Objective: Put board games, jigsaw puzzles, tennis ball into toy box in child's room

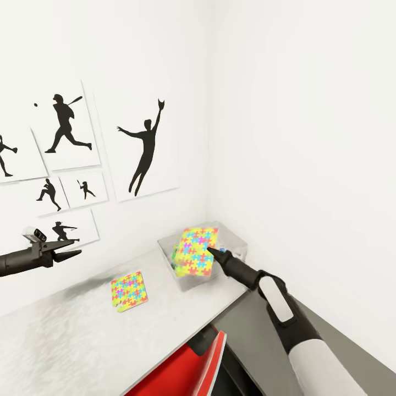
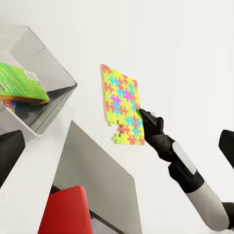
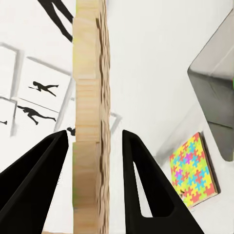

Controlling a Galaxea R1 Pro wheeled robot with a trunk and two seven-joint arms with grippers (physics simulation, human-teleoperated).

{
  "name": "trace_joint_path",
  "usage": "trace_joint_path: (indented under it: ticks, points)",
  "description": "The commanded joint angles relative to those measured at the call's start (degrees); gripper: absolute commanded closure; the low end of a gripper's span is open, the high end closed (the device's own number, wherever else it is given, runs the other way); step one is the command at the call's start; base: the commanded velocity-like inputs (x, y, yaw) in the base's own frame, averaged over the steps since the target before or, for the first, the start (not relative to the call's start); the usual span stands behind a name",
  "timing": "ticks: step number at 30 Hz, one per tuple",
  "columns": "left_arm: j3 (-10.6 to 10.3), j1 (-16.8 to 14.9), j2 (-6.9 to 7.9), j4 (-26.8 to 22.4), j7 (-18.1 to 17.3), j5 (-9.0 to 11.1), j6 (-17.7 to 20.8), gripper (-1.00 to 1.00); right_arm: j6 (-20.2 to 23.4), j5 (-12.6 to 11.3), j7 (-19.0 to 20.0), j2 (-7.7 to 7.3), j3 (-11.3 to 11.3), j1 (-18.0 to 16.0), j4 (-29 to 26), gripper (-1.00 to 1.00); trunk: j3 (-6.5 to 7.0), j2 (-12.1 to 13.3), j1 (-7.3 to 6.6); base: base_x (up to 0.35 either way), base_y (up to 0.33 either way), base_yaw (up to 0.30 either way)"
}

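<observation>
Right gripper (image 1: 212, 252) pinches jigsaw puzzle (image 1: 197, 251) by its edge, hanging over toy box (image 1: 234, 237) for drop | second puzzle (image 1: 129, 290) flat on table (image 1: 66, 324) | my left gripper (image 1: 69, 254) empty, wide open, parked clear.

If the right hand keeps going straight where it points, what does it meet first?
Likely the pale grey toy box: the right hand holds a multicolour jigsaw square over it. Depth is unclear.

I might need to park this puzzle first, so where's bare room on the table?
Bare tabletop runs from the flat jigsaw puzzle toward the left gripper. The corner is crowded: toy box, held puzzle and right gripper.
</observation>
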Motion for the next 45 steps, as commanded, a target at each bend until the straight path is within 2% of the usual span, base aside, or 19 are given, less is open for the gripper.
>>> trace_joint_path:
  ticks: [1, 8, 11, 15, 17, 22, 28, 45]
  points:
    - [-0.4, -0.1, 0.03, 0.0, -0.3, 0.2, 0.6, -1.0, 0.2, 0.0, -0.3, 0.01, -0.1, -0.7, 0.3, 1.0, -0.15, -0.1, 0.04, 0.0, 0.0, 0.0]
    - [-0.4, -0.1, -0.25, 0.0, -0.3, 0.2, 0.6, -1.0, -0.5, 0.0, -8.2, 0.8, -0.5, -9.5, 7.7, 1.0, -0.15, -0.1, 0.04, 0.0, 0.0, 0.0]
    - [-0.4, -0.1, -0.26, 0.0, -0.3, 0.2, 0.6, -1.0, -0.6, 0.0, -10.8, 0.9, -0.6, -12.0, 9.7, 1.0, -0.15, -0.1, 0.04, 0.0, 0.0, 0.0]
    - [-0.4, -0.1, -0.27, 0.0, -0.3, 0.2, 0.6, -1.0, -2.0, 0.0, -15.1, 0.95, -1.1, -17.9, 17.1, 1.0, -0.15, -0.1, 0.04, 0.0, 0.0, 0.0]
    - [-0.4, -0.1, -0.37, 0.0, -0.3, 0.2, 0.6, -1.0, -4.0, -0.1, -17.5, 0.94, -1.2, -21.8, 23.1, 1.0, -0.15, -0.1, 0.04, 0.0, 0.0, 0.0]
    - [-0.5, -0.1, -0.67, 0.0, -0.3, 0.2, 0.7, -1.0, -5.9, -0.1, -20.2, 1.39, -1.3, -26.3, 29.6, 1.0, -0.15, -0.1, 0.04, 0.0, 0.0, 0.0]
    - [-0.5, -0.1, -1.37, 0.0, -0.3, 0.3, 0.7, -1.0, -6.3, 0.0, -21.7, 2.74, -1.3, -27.6, 31.1, 1.0, -0.15, -0.1, 0.04, 0.0, 0.0, 0.0]
    - [-0.5, -0.1, -2.75, 0.0, -0.3, 0.2, 2.9, -1.0, -6.4, 0.0, -21.9, 2.99, -1.3, -27.8, 29.5, 1.0, -0.24, -0.1, 0.04, 0.0, 0.0, 0.0]
